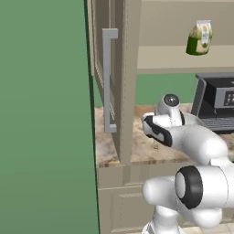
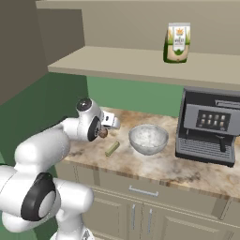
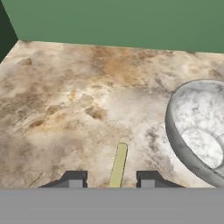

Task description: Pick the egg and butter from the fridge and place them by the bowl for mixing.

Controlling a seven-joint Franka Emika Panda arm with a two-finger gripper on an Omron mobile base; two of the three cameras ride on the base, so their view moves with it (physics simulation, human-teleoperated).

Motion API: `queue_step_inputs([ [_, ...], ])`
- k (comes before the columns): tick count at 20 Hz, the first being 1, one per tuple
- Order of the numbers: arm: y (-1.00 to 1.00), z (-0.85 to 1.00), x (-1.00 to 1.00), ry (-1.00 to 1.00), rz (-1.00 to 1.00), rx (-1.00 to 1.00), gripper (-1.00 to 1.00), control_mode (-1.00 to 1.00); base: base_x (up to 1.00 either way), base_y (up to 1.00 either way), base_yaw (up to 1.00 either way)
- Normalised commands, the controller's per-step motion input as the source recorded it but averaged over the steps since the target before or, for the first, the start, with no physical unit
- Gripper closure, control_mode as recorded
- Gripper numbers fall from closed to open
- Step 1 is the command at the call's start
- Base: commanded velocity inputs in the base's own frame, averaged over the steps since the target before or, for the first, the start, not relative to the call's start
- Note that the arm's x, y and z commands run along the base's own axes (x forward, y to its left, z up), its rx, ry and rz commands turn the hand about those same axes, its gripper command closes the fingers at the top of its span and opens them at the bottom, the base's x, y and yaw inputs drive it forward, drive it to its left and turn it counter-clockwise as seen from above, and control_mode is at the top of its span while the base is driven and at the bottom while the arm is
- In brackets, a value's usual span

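Both fingertips [image 3: 148, 179] are clear of the butter [image 3: 118, 166] lying beside the bowl [image 3: 197, 131].

The left base view looks from behind the arm, forward and down at the counter [image 1: 137, 153], with a cabinet [image 1: 119, 68] close at twelve o'clock. The right base view faces the same counter from the other side, bowl [image 2: 148, 138] near centre. The hand view hangs close over the counter, bowl [image 3: 199, 131] at three o'clock.
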Motion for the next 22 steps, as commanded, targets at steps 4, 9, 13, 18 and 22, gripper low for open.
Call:
queue_step_inputs([
  [4,-0.11,-0.2,0.47,0.0,0.0,-0.01,1.0,-1.0,0.0,0.0,0.0],
  [9,0.0,-0.26,0.42,0.0,-0.01,-0.06,-1.0,-1.0,0.0,0.0,0.0],
  [13,0.0,-0.14,0.18,-0.01,0.0,-0.02,-1.0,-1.0,0.0,0.0,0.0],
  [18,0.0,0.0,0.0,0.0,0.0,0.0,-1.0,-1.0,0.0,0.0,0.0],
  [22,0.0,0.3,-0.1,-0.03,0.0,0.0,-1.0,-1.0,0.0,0.0,0.0],
])
